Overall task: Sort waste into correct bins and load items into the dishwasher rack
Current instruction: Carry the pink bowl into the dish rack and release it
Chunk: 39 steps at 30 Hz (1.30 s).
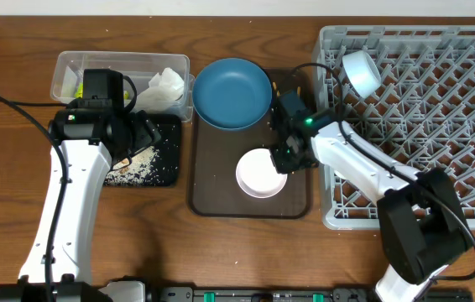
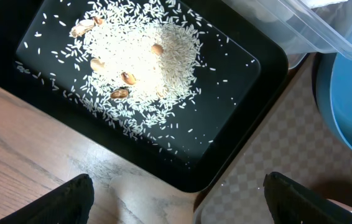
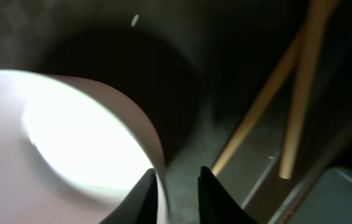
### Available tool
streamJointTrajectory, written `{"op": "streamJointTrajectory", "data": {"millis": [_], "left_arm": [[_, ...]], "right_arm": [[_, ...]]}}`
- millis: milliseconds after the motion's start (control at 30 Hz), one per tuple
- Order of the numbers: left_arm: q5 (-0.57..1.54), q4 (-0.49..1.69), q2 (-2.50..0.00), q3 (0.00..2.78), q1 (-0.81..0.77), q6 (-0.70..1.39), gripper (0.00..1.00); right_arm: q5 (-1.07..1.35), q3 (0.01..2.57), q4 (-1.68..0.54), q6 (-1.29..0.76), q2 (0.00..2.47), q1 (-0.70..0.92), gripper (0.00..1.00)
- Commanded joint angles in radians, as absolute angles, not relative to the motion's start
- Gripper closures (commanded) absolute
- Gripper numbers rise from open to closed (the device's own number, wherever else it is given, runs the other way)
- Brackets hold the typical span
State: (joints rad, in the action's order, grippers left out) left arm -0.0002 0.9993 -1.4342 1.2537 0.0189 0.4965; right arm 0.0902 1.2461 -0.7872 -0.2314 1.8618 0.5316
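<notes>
My right gripper [image 1: 281,159] [image 3: 177,177] is open a little, with its fingers astride the rim of the white bowl [image 1: 258,174] [image 3: 70,137]. One finger is inside the bowl and one outside, with a gap left. Two wooden chopsticks [image 3: 300,93] lie just beyond it. The dark blue plate-bowl [image 1: 232,92] [image 2: 350,93] sits behind the white bowl. My left gripper [image 1: 141,132] [image 2: 176,186] is open and empty over the near corner of the black tray [image 1: 169,159] [image 2: 238,143], which holds rice crumbs [image 2: 145,68]. The clear tub [image 1: 120,63] holds the napkin [image 1: 166,88] and the wrapper [image 1: 74,82].
The white bowl, plate-bowl and chopsticks rest on a dark brown serving tray [image 1: 212,184] [image 2: 275,162]. The grey dishwasher rack [image 1: 439,126] stands at the right, with a small pale bowl or cup [image 1: 360,71] tipped on its side in the far left corner.
</notes>
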Motion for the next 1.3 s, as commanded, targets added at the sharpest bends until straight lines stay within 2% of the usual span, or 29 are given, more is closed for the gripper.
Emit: {"op": "streamJointTrajectory", "data": {"millis": [0,167,367,500,667,800,933,1267], "left_arm": [[-0.012,1.005,-1.424,1.274,0.023,0.49,0.1],[-0.012,1.005,-1.424,1.274,0.023,0.49,0.1],[-0.012,1.005,-1.424,1.274,0.023,0.49,0.1],[-0.012,1.005,-1.424,1.274,0.023,0.49,0.1],[-0.012,1.005,-1.424,1.274,0.023,0.49,0.1],[-0.012,1.005,-1.424,1.274,0.023,0.49,0.1],[-0.012,1.005,-1.424,1.274,0.023,0.49,0.1],[-0.012,1.005,-1.424,1.274,0.023,0.49,0.1]], "right_arm": [[0.087,1.247,-0.779,-0.259,1.879,0.55,0.83],[0.086,1.247,-0.778,-0.272,1.882,0.551,0.99],[0.085,1.262,-0.791,-0.292,1.845,0.545,0.99],[0.03,1.323,-0.87,-0.292,1.736,0.516,0.99],[-0.229,1.412,-0.978,-0.327,1.558,0.465,0.99],[-0.587,1.425,-0.995,-0.355,1.434,0.4,0.99],[-0.914,1.425,-1.031,-0.351,1.411,0.329,0.99],[-1.087,1.421,-1.044,-0.263,1.556,0.253,0.99]]}}
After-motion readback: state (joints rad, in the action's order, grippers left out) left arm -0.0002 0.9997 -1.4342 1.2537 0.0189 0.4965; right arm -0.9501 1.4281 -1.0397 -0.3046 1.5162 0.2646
